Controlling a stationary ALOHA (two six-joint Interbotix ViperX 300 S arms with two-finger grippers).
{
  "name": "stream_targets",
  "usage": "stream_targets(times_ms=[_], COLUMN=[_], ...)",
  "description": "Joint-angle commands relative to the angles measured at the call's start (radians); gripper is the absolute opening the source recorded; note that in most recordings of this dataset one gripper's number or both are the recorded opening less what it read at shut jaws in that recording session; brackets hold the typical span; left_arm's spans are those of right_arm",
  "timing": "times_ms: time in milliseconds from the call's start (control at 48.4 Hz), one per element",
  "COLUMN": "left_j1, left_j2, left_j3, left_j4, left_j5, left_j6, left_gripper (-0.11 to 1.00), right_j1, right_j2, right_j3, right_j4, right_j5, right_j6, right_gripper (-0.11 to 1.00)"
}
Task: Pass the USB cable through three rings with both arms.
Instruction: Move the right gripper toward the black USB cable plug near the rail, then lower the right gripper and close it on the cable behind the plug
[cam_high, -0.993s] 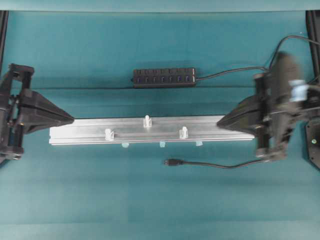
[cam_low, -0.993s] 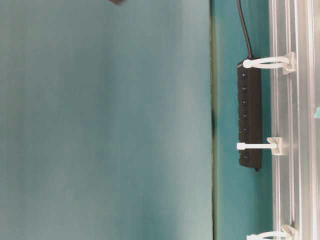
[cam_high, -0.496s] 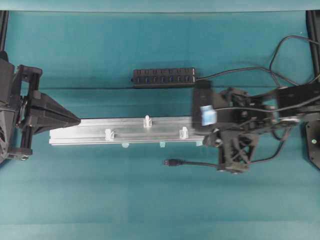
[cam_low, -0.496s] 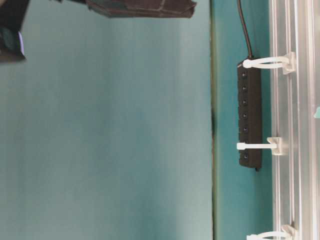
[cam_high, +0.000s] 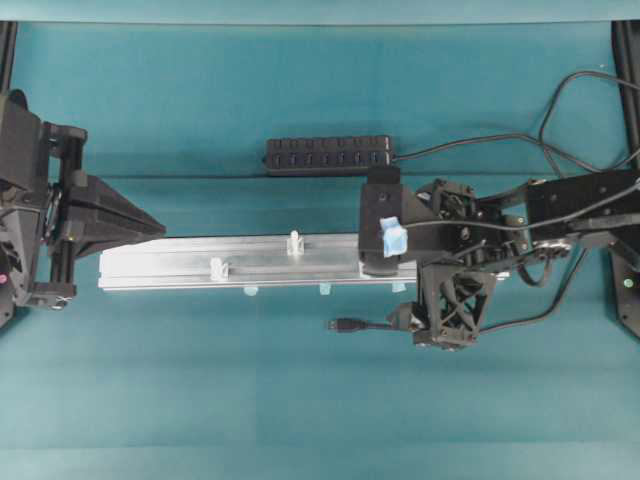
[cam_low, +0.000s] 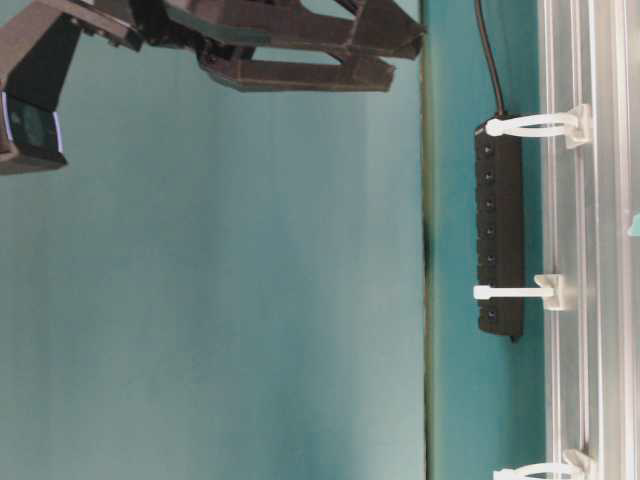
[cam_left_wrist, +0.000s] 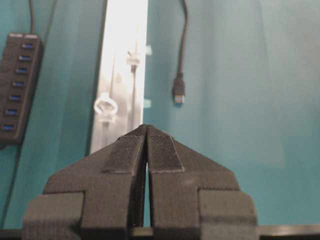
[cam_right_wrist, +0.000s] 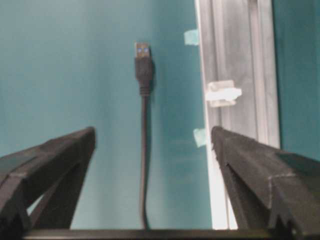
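Note:
The USB cable (cam_high: 345, 324) lies on the teal mat in front of the rail, its plug (cam_right_wrist: 143, 65) pointing left. My right gripper (cam_high: 395, 295) hovers over the cord behind the plug. It is open, and the cord (cam_right_wrist: 145, 150) runs between its wide-apart fingers (cam_right_wrist: 153, 132), untouched. Two rings (cam_high: 218, 268) (cam_high: 295, 242) show on the silver rail (cam_high: 160, 262). The rightmost ring is hidden under that gripper overhead, but it shows in the right wrist view (cam_right_wrist: 223, 93). My left gripper (cam_high: 163, 228) is shut and empty at the rail's left end (cam_left_wrist: 146, 127).
A black multi-port hub (cam_high: 328, 154) lies behind the rail, its lead trailing right. Small pale-blue tabs (cam_high: 250, 291) stick out along the rail's front edge. The right arm's own cables loop at the far right (cam_high: 560, 110).
The right arm swung in from the right to over the rail's right end and the cord, and its jaws opened wide. The left gripper edged slightly right, still shut.

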Motion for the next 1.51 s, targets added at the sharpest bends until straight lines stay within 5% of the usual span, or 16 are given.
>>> stream_targets(times_ms=[0, 310, 352, 600, 745, 1262, 1386, 1489], left_j1=[0.012, 0.003, -0.006, -0.044, -0.044, 0.008, 0.011, 0.011], left_j2=[0.008, 0.029, 0.028, 0.029, 0.035, 0.035, 0.018, 0.005], left_j3=[-0.005, -0.003, -0.003, -0.003, -0.006, -0.005, -0.003, -0.003], left_j4=[0.005, 0.005, 0.005, 0.005, 0.005, 0.005, 0.005, 0.005], left_j5=[-0.008, -0.009, -0.009, -0.015, -0.002, 0.091, 0.087, 0.086], left_j6=[-0.021, -0.089, -0.084, 0.003, 0.015, -0.006, -0.006, -0.008], left_gripper=[0.05, 0.86, 0.81, 0.10, 0.00, 0.00, 0.00, 0.00], right_j1=[0.003, 0.008, 0.009, 0.031, 0.034, 0.054, 0.055, 0.058], right_j2=[0.005, 0.026, 0.028, 0.046, 0.072, 0.158, 0.161, 0.166], right_j3=[-0.015, -0.015, -0.015, -0.018, -0.023, -0.034, -0.032, -0.031], right_j4=[-0.002, -0.011, -0.011, -0.009, -0.006, 0.018, 0.018, 0.015], right_j5=[-0.012, -0.008, -0.003, 0.017, 0.018, -0.014, 0.002, 0.009], right_j6=[0.006, 0.008, 0.008, 0.009, 0.012, 0.041, 0.046, 0.048], right_gripper=[0.88, 0.79, 0.70, 0.06, -0.09, -0.08, 0.04, 0.24])
